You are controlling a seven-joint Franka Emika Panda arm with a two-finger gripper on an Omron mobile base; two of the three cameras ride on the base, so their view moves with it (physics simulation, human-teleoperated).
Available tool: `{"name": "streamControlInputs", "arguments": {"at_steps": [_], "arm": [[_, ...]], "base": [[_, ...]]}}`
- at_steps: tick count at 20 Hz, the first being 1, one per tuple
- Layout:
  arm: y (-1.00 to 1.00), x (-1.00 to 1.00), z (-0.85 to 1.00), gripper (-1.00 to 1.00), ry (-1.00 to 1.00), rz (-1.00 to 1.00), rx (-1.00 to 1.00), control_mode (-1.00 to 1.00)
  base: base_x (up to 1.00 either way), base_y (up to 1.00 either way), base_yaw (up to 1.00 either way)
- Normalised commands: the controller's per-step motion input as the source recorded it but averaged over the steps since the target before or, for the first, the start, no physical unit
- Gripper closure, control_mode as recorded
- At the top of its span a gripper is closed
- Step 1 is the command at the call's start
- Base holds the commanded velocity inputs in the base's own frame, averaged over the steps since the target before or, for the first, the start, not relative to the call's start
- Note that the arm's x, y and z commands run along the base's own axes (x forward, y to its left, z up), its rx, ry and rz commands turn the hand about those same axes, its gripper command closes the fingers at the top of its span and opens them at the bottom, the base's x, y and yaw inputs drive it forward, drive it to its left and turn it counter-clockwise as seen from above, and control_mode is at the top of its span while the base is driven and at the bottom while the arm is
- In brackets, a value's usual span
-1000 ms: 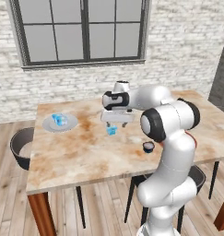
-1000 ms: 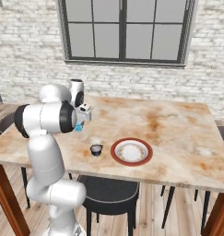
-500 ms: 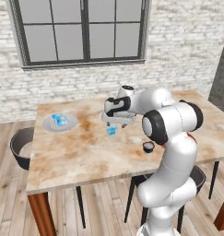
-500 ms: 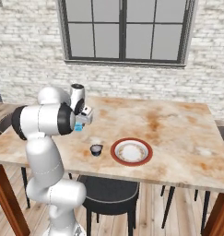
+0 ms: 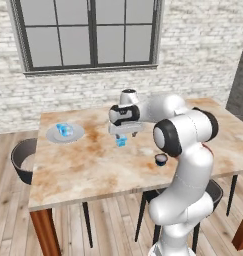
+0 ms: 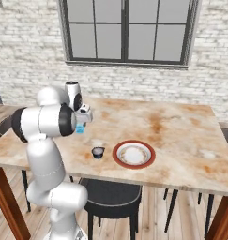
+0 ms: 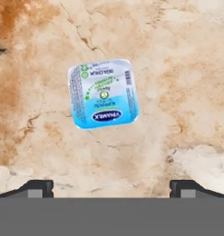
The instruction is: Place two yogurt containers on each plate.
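Above the table (image 5: 93, 165), the gripper (image 7: 111, 186) hangs spread wide over one yogurt container (image 7: 103, 93).
Small, light and thin-walled, the cup probably crushes easily; pinch gently across its opposite flat sides below the foil lid.

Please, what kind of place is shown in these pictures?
It looks like a dining corner in a home, computer-rendered. A marble-like table with plates stands before a white brick wall and a dark-framed window, with dark chairs pushed under it and a wooden floor.
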Motion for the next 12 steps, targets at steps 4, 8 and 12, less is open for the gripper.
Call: {"name": "streamControlInputs", "arguments": {"at_steps": [4,8,12], "arm": [[0.0,0.27,-0.25,-1.0,0.12,0.08,0.0,-1.0],[0.02,0.4,-0.11,-1.0,0.06,0.0,0.0,-1.0],[0.16,0.21,0.0,-1.0,0.05,0.0,0.0,-1.0]], "base": [[0.0,0.0,0.0],[0.0,0.0,0.0],[0.0,0.0,0.0]]}}
